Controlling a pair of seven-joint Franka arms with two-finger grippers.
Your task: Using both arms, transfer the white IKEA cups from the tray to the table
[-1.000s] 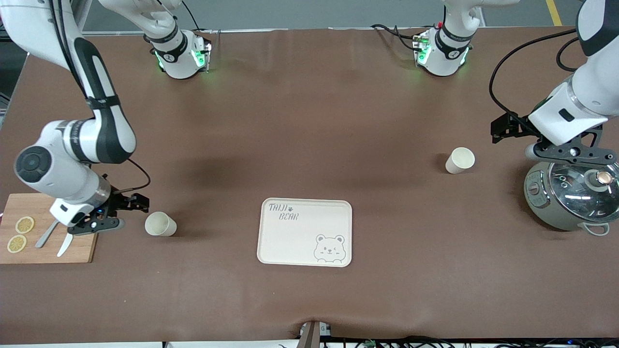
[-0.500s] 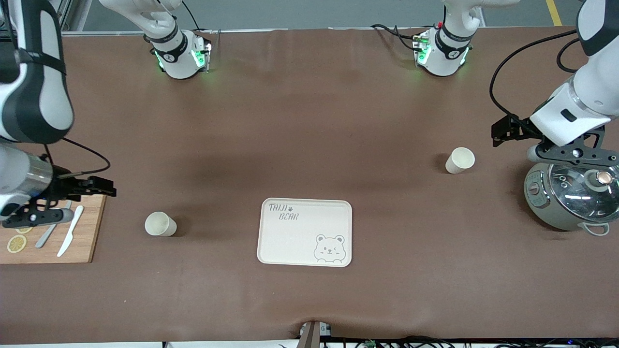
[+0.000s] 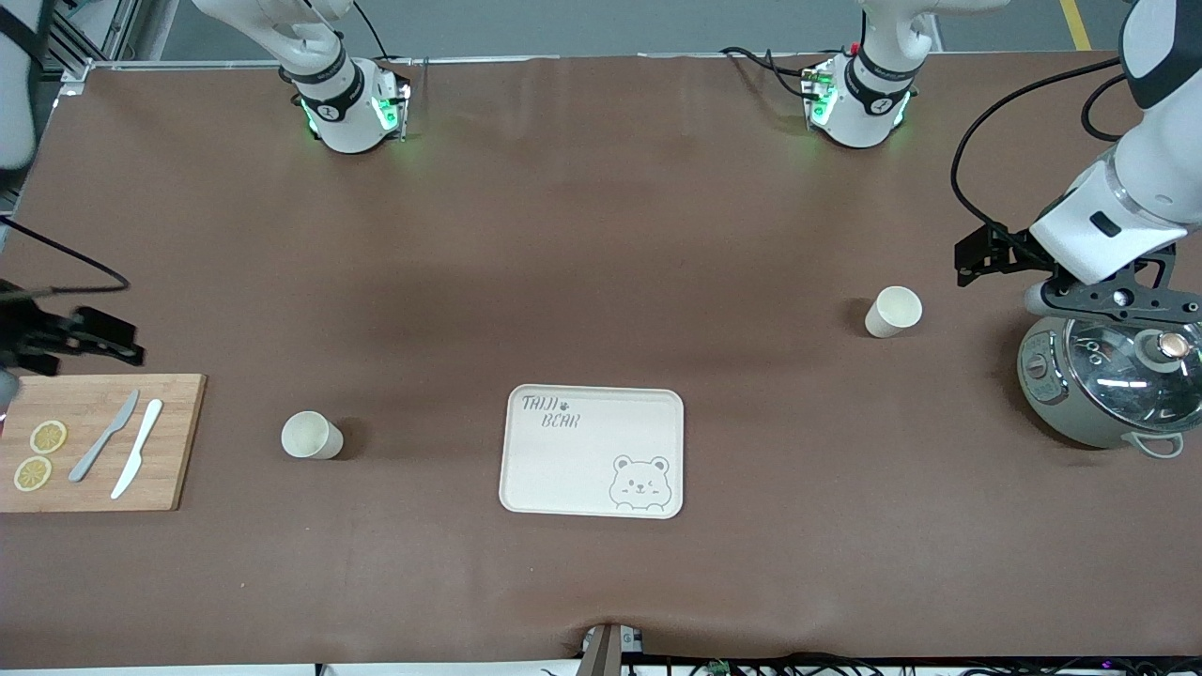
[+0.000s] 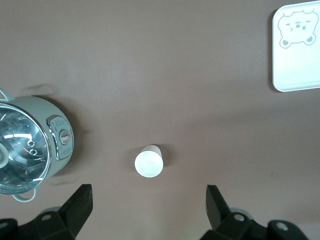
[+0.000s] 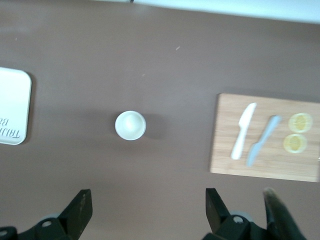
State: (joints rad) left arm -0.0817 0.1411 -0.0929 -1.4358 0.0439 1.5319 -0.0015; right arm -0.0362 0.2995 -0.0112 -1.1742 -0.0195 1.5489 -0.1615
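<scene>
table (image 3: 601, 235): brown sheet; tray (image 3: 592, 451) empty
cups (image 3: 311, 436): both stand on the table
left gripper (image 4: 150, 210): wide, empty, above pot (image 3: 1108, 380)
right gripper (image 5: 145, 212): wide, empty
step: judged done; next, arms retreat

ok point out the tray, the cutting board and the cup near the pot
tray (image 3: 563, 469), front view, bare middle
cutting board (image 3: 178, 441), front view, bare wood near its edge
cup near the pot (image 3: 899, 306), front view, open rim

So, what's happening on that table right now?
Left gripper open, above the pot. Right gripper open, up above the table. Tray empty; both cups standing on the table. Nothing in the way.
</scene>
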